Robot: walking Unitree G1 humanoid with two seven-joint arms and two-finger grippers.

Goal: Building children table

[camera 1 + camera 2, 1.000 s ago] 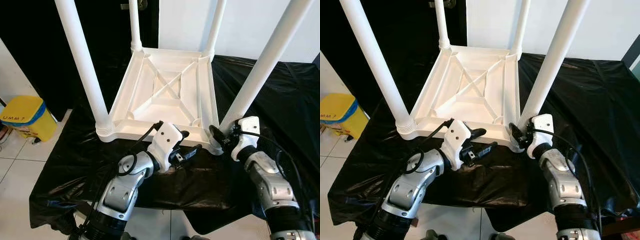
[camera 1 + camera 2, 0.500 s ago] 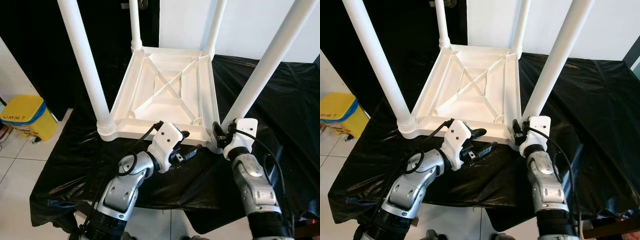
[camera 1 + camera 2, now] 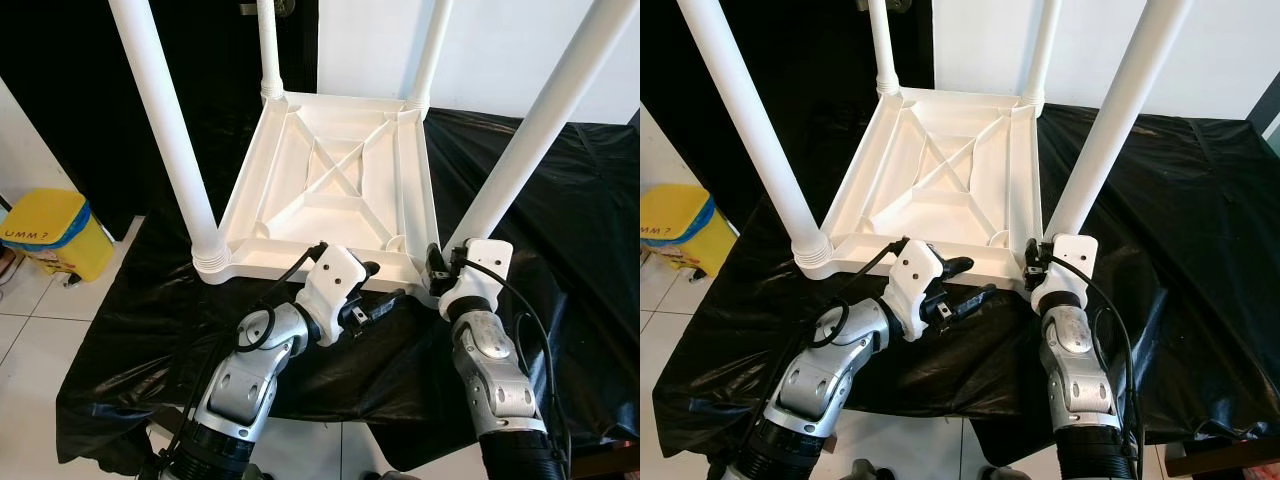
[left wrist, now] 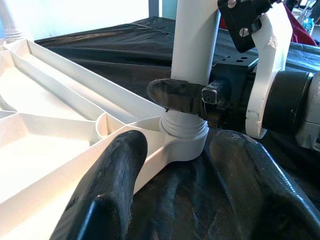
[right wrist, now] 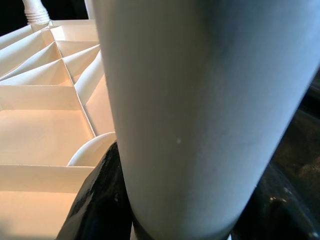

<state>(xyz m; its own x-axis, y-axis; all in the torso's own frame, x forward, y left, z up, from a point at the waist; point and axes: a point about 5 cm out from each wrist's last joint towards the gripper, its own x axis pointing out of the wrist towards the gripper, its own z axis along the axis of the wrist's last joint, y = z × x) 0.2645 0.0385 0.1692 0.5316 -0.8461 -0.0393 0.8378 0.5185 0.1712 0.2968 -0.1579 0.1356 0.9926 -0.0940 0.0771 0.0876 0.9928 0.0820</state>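
A white plastic children's table (image 3: 290,262) lies upside down on a black sheet, its legs pointing up. The near right leg (image 3: 530,130) stands in its corner socket (image 4: 184,145). My right gripper (image 3: 437,270) is at the base of that leg, shut on it: one black finger (image 4: 179,95) crosses the leg just above the threaded collar. My left gripper (image 3: 383,287) hovers open by the table's front edge, just left of that corner, touching nothing. The near left leg (image 3: 165,130) stands at the other front corner.
The black sheet (image 3: 560,210) covers a low platform and hangs over its front edge. A yellow bin (image 3: 45,235) with a blue band stands on the white tiled floor at the left. Two far legs (image 3: 268,50) rise at the back corners.
My right arm has swung inward under the near right leg, and its gripper has turned and settled around the leg's base. The left arm has stayed still.
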